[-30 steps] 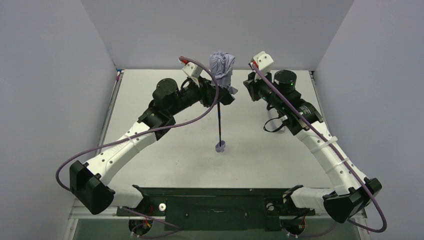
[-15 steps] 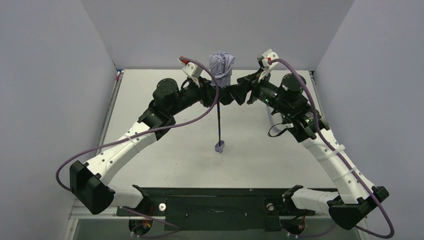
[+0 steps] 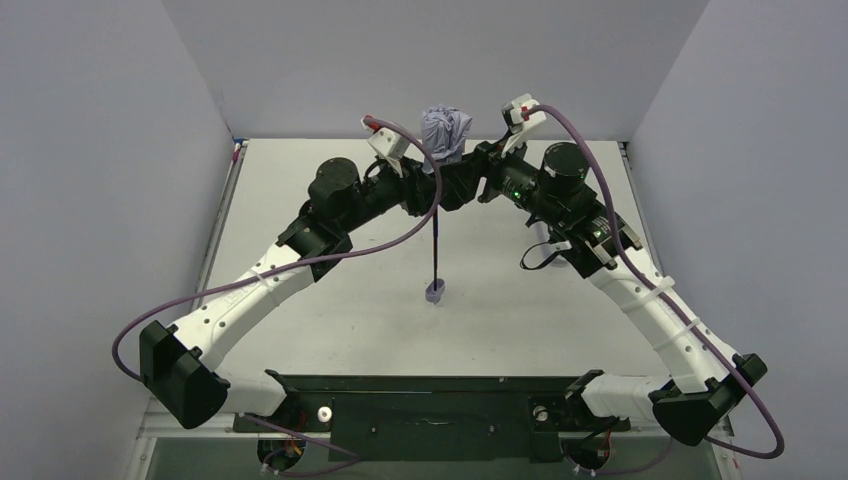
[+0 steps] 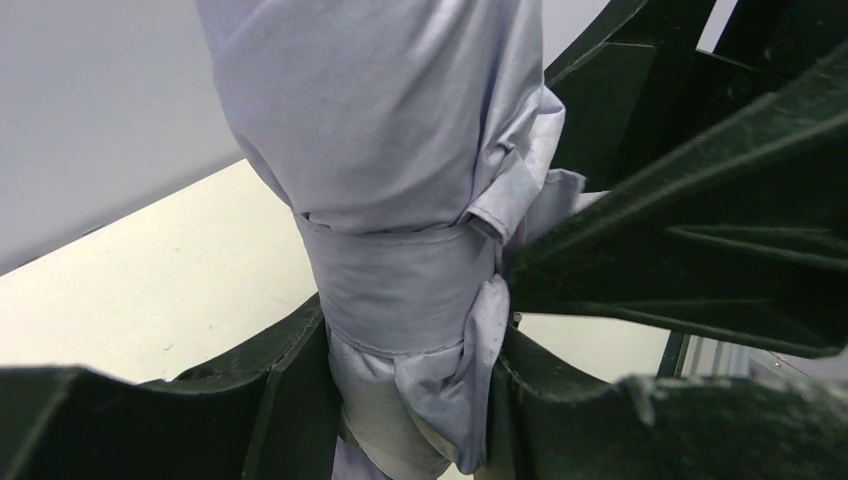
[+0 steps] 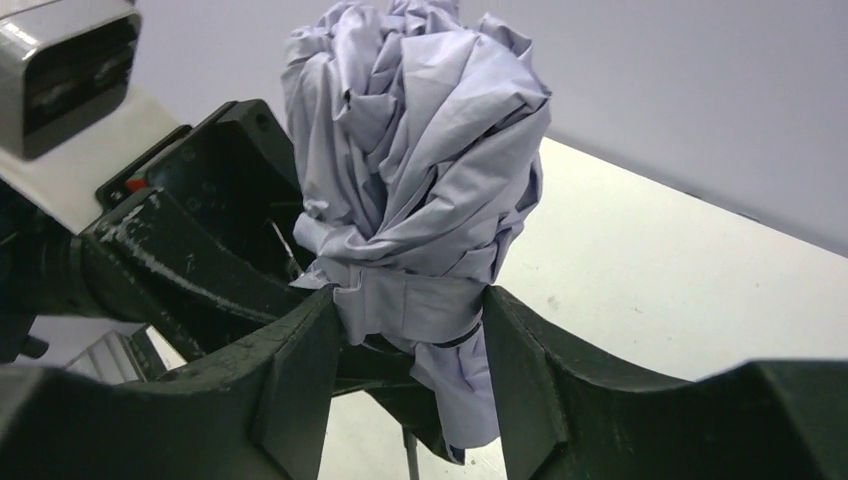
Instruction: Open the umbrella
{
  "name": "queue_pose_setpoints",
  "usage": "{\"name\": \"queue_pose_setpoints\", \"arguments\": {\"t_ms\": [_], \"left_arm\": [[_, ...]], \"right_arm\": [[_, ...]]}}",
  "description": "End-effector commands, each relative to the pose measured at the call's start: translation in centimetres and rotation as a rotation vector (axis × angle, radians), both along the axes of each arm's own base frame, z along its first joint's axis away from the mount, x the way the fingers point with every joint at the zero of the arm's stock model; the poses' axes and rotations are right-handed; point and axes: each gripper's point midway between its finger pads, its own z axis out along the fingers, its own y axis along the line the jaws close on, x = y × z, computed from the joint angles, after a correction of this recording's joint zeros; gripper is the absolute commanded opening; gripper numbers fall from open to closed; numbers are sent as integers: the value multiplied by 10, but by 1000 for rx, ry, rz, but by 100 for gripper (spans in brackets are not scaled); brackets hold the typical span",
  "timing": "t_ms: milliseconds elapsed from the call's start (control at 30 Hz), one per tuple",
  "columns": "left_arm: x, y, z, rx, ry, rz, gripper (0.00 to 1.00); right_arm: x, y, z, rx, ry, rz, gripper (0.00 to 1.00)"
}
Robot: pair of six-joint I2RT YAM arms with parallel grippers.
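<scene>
The umbrella (image 3: 444, 133) is folded and held upright above the table, its pale lavender fabric bunched at the top. Its thin black shaft (image 3: 437, 245) hangs down to the small lavender handle (image 3: 435, 291). My left gripper (image 3: 440, 183) is shut on the lower, strapped part of the bundle (image 4: 400, 290), with a finger pressed against each side. My right gripper (image 3: 472, 180) comes in from the right. Its two fingers (image 5: 300, 360) touch the wrapped band (image 5: 415, 300) on either side, just above the left fingers (image 5: 190, 260). The fabric's loose end (image 5: 465, 400) hangs between the right jaws.
Grey walls close the white table (image 3: 300, 200) in at the back and on both sides. The two arms meet over the far middle of the table. A black base bar (image 3: 430, 405) runs along the near edge.
My right arm has swung in from the right, and its gripper has opened and come round the umbrella's bundle. The left gripper has kept its hold. The umbrella has shifted slightly.
</scene>
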Motion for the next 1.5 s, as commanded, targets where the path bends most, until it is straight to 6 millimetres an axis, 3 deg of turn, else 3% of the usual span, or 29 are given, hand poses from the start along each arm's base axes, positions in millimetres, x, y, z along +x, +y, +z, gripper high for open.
{"name": "queue_pose_setpoints", "arguments": {"t_ms": [0,100,233,267,400,533,700,933,1200,1367,1467], "left_arm": [[-8,3,49,-62,-139,7,0],[-8,1,49,-50,-147,13,0],[-7,5,50,-41,-155,28,0],[-8,5,49,-40,-154,25,0],[-12,7,51,-61,-149,-1,0],[-21,8,57,-120,-140,-60,0],[-29,12,63,-183,-115,-133,0],[-31,16,63,-213,-87,-174,0],[-24,21,59,-233,-53,-181,0],[-21,21,56,-226,-48,-176,0],[-21,20,55,-222,-51,-182,0]], "right_arm": [[16,-6,23,44,-35,-104,45],[23,-6,15,23,-24,-129,33],[22,-4,0,-26,-33,-103,2],[20,-3,-1,-35,-40,-88,0],[19,-6,-8,-65,-54,-57,0],[32,-19,-14,-90,-55,-74,0],[51,-48,-30,-170,-69,-125,0],[60,-76,-47,-242,-68,-152,0],[57,-95,-54,-265,-76,-120,0],[50,-90,-55,-263,-65,-72,0],[45,-83,-51,-213,-28,-42,32]]}}
